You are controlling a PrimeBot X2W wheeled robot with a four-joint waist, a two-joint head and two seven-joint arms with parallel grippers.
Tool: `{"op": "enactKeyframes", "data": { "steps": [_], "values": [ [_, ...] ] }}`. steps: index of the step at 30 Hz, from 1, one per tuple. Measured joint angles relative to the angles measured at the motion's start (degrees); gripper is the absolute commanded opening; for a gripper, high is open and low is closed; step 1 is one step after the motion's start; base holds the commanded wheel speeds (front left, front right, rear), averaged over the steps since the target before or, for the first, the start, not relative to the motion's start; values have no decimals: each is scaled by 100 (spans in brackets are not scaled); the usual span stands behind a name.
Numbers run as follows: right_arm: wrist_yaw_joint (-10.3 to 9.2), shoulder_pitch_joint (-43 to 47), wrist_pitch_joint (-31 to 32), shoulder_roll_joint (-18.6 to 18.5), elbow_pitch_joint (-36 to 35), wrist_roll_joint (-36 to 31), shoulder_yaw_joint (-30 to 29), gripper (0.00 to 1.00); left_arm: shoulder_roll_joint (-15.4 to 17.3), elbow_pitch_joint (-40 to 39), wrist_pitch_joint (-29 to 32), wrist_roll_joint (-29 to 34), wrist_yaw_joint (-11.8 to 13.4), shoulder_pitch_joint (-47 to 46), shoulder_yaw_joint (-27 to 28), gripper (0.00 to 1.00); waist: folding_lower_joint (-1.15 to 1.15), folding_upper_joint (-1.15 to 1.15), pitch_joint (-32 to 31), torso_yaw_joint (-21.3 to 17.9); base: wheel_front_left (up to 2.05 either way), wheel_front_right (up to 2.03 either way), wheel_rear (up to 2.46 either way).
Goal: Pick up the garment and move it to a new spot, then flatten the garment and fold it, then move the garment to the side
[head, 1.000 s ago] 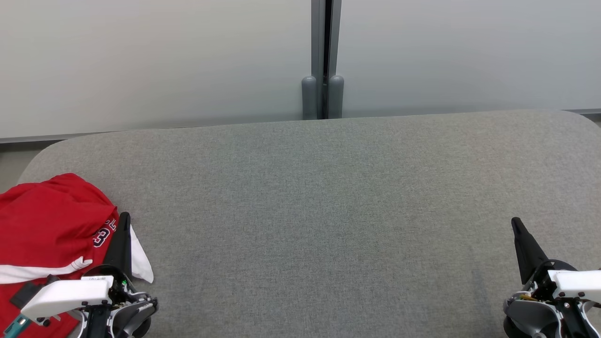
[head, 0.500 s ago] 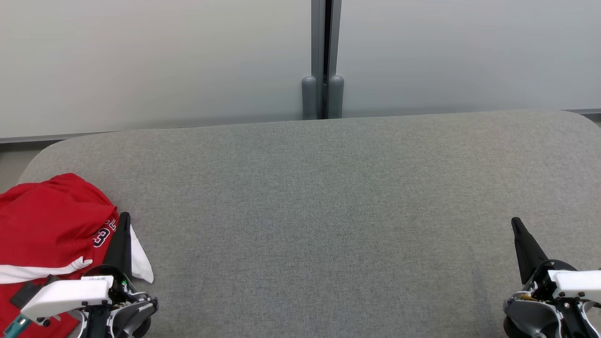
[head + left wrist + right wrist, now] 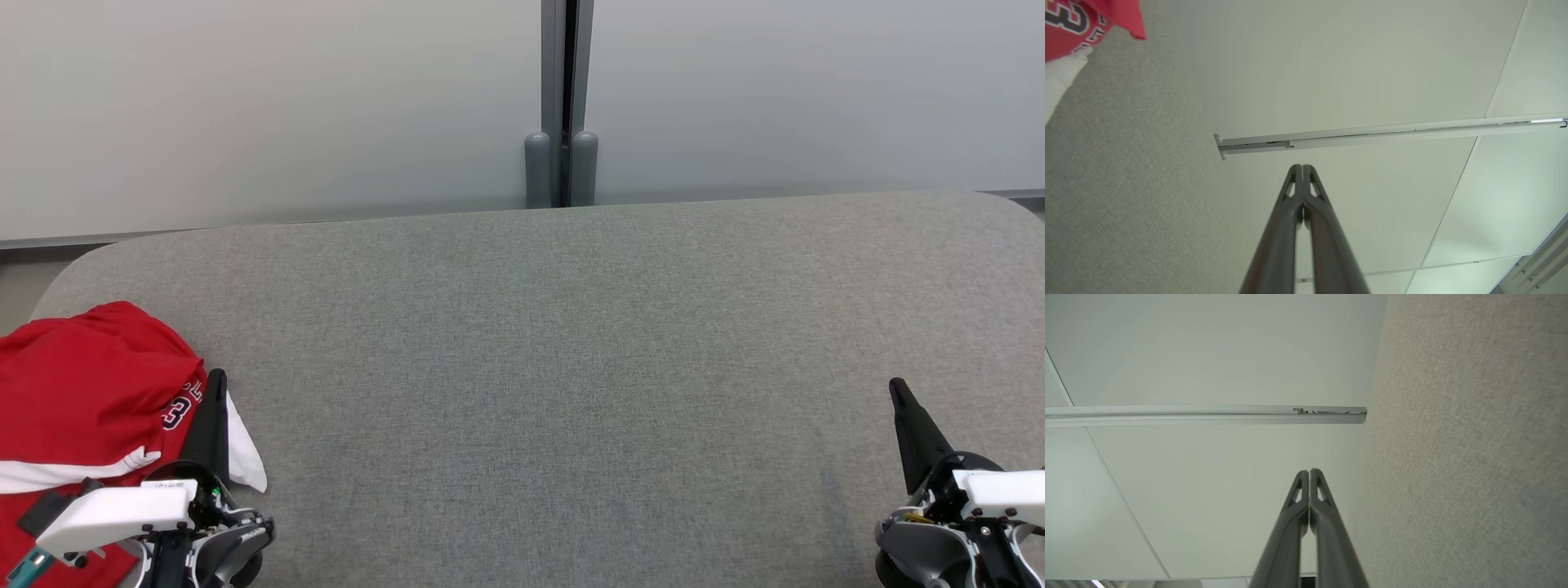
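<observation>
Garment [image 3: 82, 384] lies, seemingly bunched, beside closed left gripper [image 3: 215, 377]; right gripper [image 3: 896, 385] closed too

Navy "3" on red garment [image 3: 82, 384]; adjoining letters, perhaps "E", too small.

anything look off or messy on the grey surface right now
Only the red jersey: it lies in a rumpled heap at the left end of the grey cushioned surface, a white flap poking out. Nothing looks spilled or damaged.
</observation>
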Motion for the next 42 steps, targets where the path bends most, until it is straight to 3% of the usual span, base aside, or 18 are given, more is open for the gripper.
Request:
{"op": "enactKeyframes", "data": {
  "steps": [42],
  "values": [
    [0, 0, 0, 0, 0, 0, 0, 0, 0, 0, 0, 0, -1, 0, 0, 0, 0, 0, 0, 0, 0, 0, 0]
  ]
}}
